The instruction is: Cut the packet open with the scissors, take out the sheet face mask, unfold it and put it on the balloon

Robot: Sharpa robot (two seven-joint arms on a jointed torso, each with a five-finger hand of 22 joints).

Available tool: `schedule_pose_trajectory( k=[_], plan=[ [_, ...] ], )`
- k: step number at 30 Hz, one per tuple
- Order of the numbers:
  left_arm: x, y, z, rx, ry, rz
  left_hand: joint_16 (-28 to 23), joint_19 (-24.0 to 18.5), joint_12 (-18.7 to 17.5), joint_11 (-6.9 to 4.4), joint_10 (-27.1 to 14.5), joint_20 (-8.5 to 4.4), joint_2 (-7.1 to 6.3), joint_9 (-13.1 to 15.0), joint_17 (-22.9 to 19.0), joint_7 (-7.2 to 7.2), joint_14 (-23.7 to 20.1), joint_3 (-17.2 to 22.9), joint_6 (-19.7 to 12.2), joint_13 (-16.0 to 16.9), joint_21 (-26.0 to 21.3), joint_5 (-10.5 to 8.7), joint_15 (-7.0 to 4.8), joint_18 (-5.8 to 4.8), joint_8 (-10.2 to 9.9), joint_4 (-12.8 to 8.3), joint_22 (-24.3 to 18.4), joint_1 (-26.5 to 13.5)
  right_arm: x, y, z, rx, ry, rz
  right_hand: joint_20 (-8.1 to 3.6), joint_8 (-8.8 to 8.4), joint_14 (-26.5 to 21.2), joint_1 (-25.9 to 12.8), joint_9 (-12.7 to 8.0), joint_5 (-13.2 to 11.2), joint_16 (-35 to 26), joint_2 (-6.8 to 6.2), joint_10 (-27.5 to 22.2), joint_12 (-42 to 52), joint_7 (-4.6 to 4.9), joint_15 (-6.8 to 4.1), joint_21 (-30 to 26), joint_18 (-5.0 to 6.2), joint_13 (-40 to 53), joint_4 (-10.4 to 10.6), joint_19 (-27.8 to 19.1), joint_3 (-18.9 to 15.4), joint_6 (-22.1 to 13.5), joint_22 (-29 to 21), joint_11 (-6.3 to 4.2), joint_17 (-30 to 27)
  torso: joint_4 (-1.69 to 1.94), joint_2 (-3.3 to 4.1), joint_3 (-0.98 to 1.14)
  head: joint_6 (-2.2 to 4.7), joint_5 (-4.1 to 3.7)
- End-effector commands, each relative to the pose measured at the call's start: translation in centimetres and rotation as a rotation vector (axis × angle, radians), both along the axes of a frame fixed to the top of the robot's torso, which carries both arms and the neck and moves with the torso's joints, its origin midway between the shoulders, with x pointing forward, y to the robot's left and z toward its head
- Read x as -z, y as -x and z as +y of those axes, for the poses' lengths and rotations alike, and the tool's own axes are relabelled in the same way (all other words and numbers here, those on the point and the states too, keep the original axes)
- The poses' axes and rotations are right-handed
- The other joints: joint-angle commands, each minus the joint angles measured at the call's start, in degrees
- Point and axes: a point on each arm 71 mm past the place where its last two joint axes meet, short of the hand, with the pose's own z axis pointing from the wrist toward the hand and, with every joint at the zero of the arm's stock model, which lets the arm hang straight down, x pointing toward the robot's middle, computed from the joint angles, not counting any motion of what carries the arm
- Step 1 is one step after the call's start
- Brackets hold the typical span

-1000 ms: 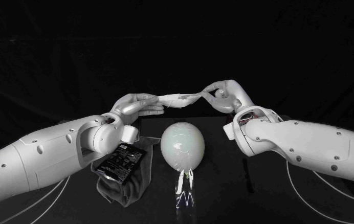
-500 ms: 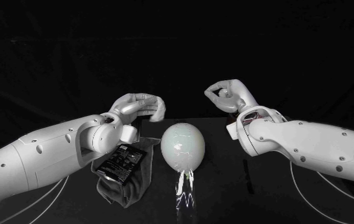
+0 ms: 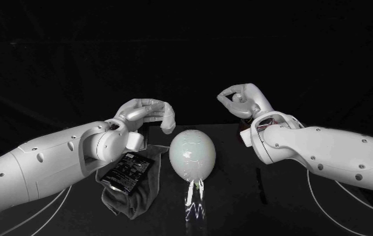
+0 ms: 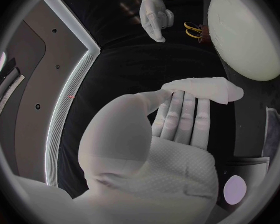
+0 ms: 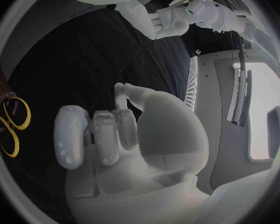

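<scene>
Left hand (image 3: 147, 113) hangs raised over the table's (image 3: 233, 198) far edge, thumb laid across its fingers (image 4: 187, 119); whether it pinches the mask I cannot tell. Right hand (image 3: 239, 100) is curled on nothing I see. Balloon (image 3: 192, 154) lies mid-table between them, probably waiting for draping.

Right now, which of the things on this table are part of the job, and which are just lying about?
For the job:
balloon
packet
scissors

Just lying about:
grey cloth, under the packet
</scene>
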Motion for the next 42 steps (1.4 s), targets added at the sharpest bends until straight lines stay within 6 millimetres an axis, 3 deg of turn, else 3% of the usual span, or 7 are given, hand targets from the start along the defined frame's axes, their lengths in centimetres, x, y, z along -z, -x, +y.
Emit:
schedule_pose_trajectory(
  k=[1,5,10,14,15,29,42],
  plan=[
    [-0.2,0.1,-0.3,0.009,0.013,-0.002,0.36,0.06,-0.14,-0.03,0.33,-0.13,0.56,3.07,0.09,0.07,-0.30,0.18,0.26,0.01,0.29,0.20,0.08,0.14,0.33,-0.09,0.05,-0.19,0.2,-0.1,0.5,-0.038,0.002,0.030,-0.31,4.83,6.07,0.08,11.11,0.16,0.23,0.28,3.90,-0.09,-0.45,-0.30,-0.34,-0.68,12.01,-1.65,1.92,2.02,0.01,12.56,-0.38,15.05,0.02,0.04,-0.02,-0.06,0.11],
    [-0.2,0.1,-0.5,0.017,0.016,-0.001,0.40,0.06,-0.13,-0.03,0.35,-0.13,0.55,3.09,0.10,0.08,-0.30,0.20,0.27,0.02,0.30,0.20,0.08,0.14,0.34,-0.10,0.06,-0.20,0.4,-0.4,1.1,-0.078,0.006,0.054,-0.18,3.56,6.07,-0.49,10.97,0.16,0.23,0.37,3.36,-1.43,0.13,0.00,-2.79,-0.15,11.33,-1.03,0.67,2.38,-1.91,11.82,0.06,15.05,0.02,0.03,0.00,-0.03,0.12],
    [-0.3,0.3,-0.9,0.031,0.022,-0.001,0.68,0.04,-0.08,-0.03,0.57,-0.15,0.56,3.24,0.19,0.18,-0.26,0.27,0.26,0.04,0.48,0.21,0.05,0.15,0.39,-0.12,0.16,-0.33,0.7,-0.8,2.5,-0.148,0.055,0.050,1.63,-3.49,5.57,-0.71,7.65,0.27,-0.68,-3.01,-1.07,-10.20,4.13,2.87,-10.56,1.14,6.99,-1.99,-3.62,-0.25,-8.93,9.51,3.50,13.66,0.01,0.05,0.01,-0.04,0.07],
    [-0.4,0.4,-1.0,0.040,0.027,-0.002,0.99,0.12,-0.07,-0.02,0.76,-0.20,0.59,3.40,0.28,0.24,-0.20,0.33,0.23,0.04,0.72,0.20,0.02,0.20,0.43,-0.10,0.31,-0.48,1.1,-1.1,3.9,-0.202,0.120,0.029,2.31,-5.62,5.19,-0.40,6.33,0.27,-1.27,-4.02,-1.95,-11.28,5.05,3.67,-12.27,1.41,6.49,-2.51,-4.66,-1.34,-9.68,9.04,4.34,12.78,-0.02,0.02,0.02,0.00,-0.01],
    [-0.5,0.4,-1.1,0.045,0.029,-0.003,0.99,0.12,-0.07,-0.02,0.76,-0.20,0.59,3.40,0.28,0.24,-0.20,0.33,0.23,0.04,0.72,0.20,0.02,0.20,0.43,-0.10,0.31,-0.48,1.2,-1.2,4.3,-0.217,0.139,0.028,2.86,-7.30,5.02,0.15,5.18,0.19,-1.49,-4.32,-2.49,-11.75,5.68,4.22,-13.12,1.57,6.26,-2.97,-5.20,-1.88,-9.90,8.82,4.96,12.46,0.01,0.04,0.03,0.06,0.03],
    [-2.0,0.9,-2.4,0.142,0.071,-0.035,1.34,0.26,-0.11,-0.02,0.89,-0.27,0.62,3.60,0.38,0.25,-0.21,0.39,0.08,0.03,1.09,0.21,-0.02,0.28,0.42,-0.13,0.52,-0.64,3.1,-1.8,8.3,-0.329,0.247,0.057,4.29,-12.18,4.68,2.14,1.70,0.23,-1.78,-4.75,-4.14,-13.08,6.23,4.94,-14.96,2.20,5.26,-4.74,-6.28,-3.23,-10.11,8.45,5.53,11.89,0.02,0.06,0.02,0.05,-0.10],
    [-3.5,1.1,-2.9,0.192,0.088,-0.062,1.40,0.29,-0.14,-0.02,0.87,-0.29,0.60,3.65,0.40,0.25,-0.26,0.40,0.01,0.01,1.18,0.21,-0.01,0.29,0.41,-0.17,0.57,-0.65,3.2,-1.6,9.6,-0.347,0.239,0.029,4.34,-13.04,4.95,2.82,0.94,0.25,-1.36,-4.52,-3.75,-12.07,5.97,4.75,-14.14,2.11,5.63,-5.32,-5.84,-3.37,-9.71,8.73,5.29,12.50,0.03,0.01,0.05,0.06,-0.11]
  ],
)
